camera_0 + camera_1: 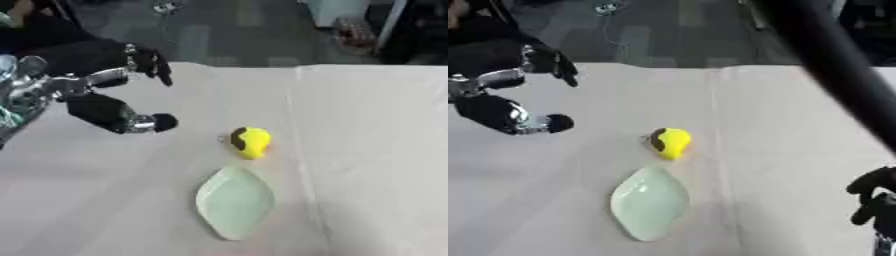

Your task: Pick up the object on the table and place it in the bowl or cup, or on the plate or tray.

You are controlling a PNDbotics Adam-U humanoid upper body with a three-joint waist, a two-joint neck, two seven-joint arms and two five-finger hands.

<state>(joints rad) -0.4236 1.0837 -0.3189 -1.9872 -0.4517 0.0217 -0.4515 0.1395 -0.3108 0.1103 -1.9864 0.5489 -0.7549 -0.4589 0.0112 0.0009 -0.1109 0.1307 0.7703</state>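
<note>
Nearest to me, lower centre of frame: pale green plate (234, 202) is lying flat on the table (367, 150), nothing on it. Rounded-square outline, one corner pointing toward me.

Lower right corner, right eye view only: my right hand (874, 196) is showing at the frame edge, idle, dark fingers curling inward around nothing. A dark bar, probably my right arm (833, 65), is crossing the upper right of that view.

Just above the plate, centre of frame: the yellow object (251, 142) is sitting on the table, near the plate's far corner but apart from it. Rounded body with a dark patch on its left side; I cannot tell what it is.

Upper left of frame: my left hand (122, 112) is hovering over the table, well apart from the object. Fingers are spread, with the thumb set away from them, holding nothing.

Judgement: I am in the reach step; pick not yet made.

Notes for doing this well:
- Bring the left hand rightward and down toward the object, keeping the fingers spread until they are standing on both sides of it.
- The rounded shape will likely roll if nudged, so I am planning to come from above rather than sweeping in sideways.
- Close only once thumb and fingers are bracketing the widest part.
- The carry is short: lift clear, shift toward frame bottom, release low over the plate's middle so it does not roll off the shallow rim.
</note>
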